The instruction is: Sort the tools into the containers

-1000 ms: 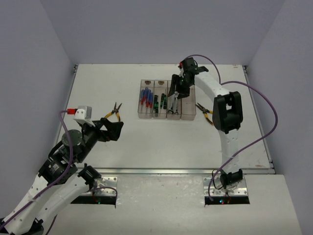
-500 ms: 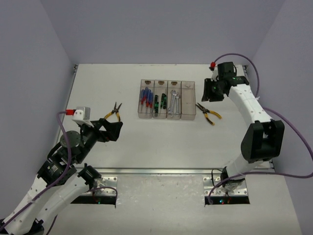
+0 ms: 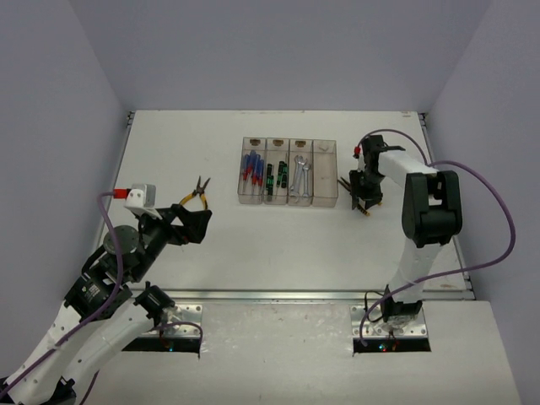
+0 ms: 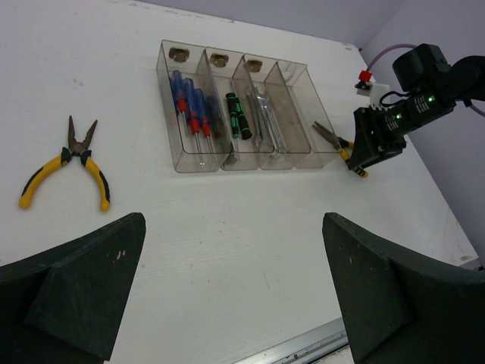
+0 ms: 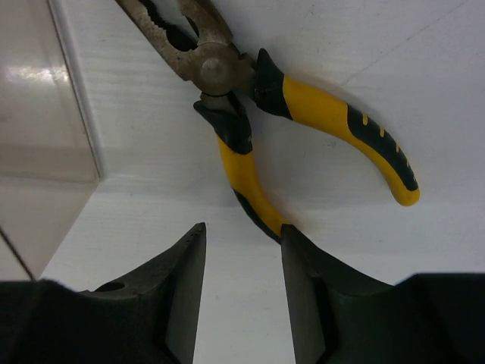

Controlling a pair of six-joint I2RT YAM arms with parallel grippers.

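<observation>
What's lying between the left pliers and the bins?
Nothing, just bare table between those pliers and the bins, as the top view shows.

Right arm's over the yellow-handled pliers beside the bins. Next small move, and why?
Probably close the right gripper. Its jaws stand apart, and one handle of the yellow-handled steel pliers lies in line with the gap between them. The pliers lie flat on the table, outside the clear brownish bins.
</observation>
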